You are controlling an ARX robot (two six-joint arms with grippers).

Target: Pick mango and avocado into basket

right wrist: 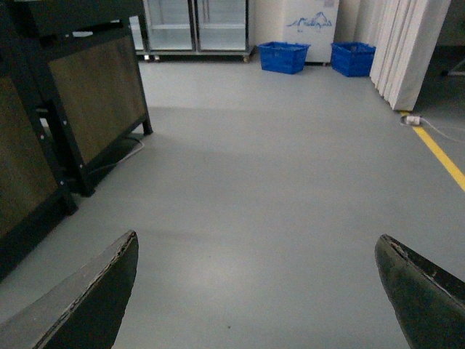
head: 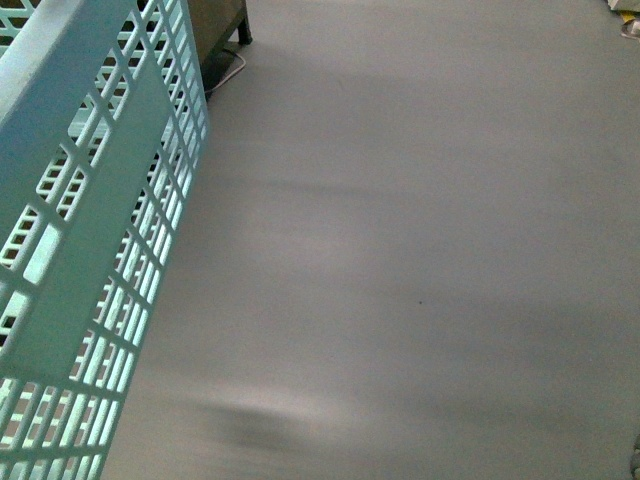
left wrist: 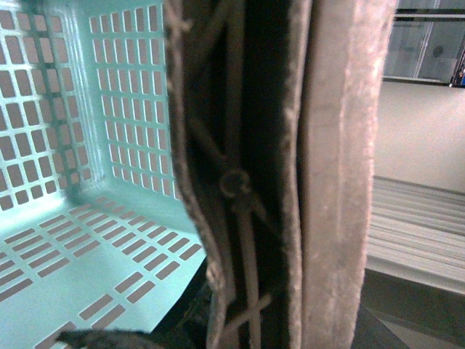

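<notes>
Searching step, I judge: my right pincer (right wrist: 254, 305) gapes released above the floor (right wrist: 276, 182), mango and avocado unseen. The basket (left wrist: 87, 240), seemingly empty, sits just beyond my left pincer, whose grip I cannot tell. Next: locate fruit.

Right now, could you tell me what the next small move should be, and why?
Probably turn toward the dark stand to look for fruit: no mango or avocado shows in any view, the basket looks empty where visible, and the right fingers are open, holding nothing.
</notes>
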